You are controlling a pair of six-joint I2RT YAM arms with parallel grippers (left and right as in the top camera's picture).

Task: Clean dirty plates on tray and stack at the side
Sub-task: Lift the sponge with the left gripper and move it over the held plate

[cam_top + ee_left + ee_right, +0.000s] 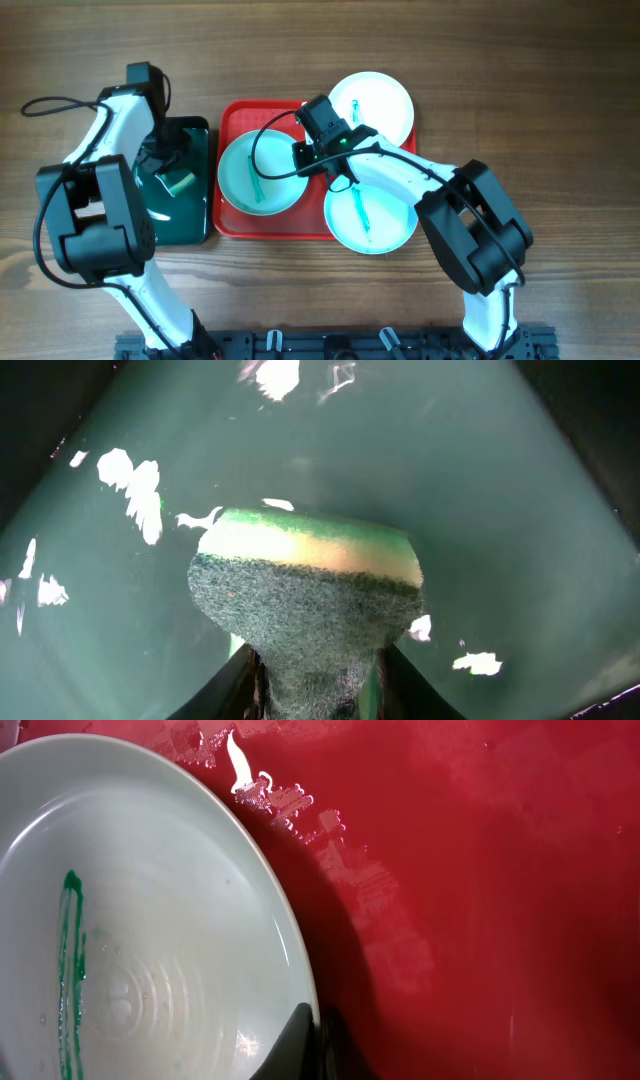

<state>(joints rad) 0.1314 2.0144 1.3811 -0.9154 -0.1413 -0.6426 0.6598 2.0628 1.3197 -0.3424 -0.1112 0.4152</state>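
While the left gripper (pixel 315 690) is clenched on the sponge (pixel 300 610), low over the green tray (pixel 190 225) at the left, no wiping looks done: all three plates carry a streak. Further right, the red tray (pixel 235 115) holds one plate (pixel 250 190) fully in its left half. The right gripper (pixel 310 1042) sits at this plate's right rim, but I cannot tell whether its fingers really pinch it. The second plate (pixel 385 100) lies over the tray's upper right corner, the third (pixel 385 225) over its lower right rim. I see these risks: the thin glossy rim may slip from the fingers during lifting, the plate may knock the third one just beside it, and the sponge may push an unheld plate around.
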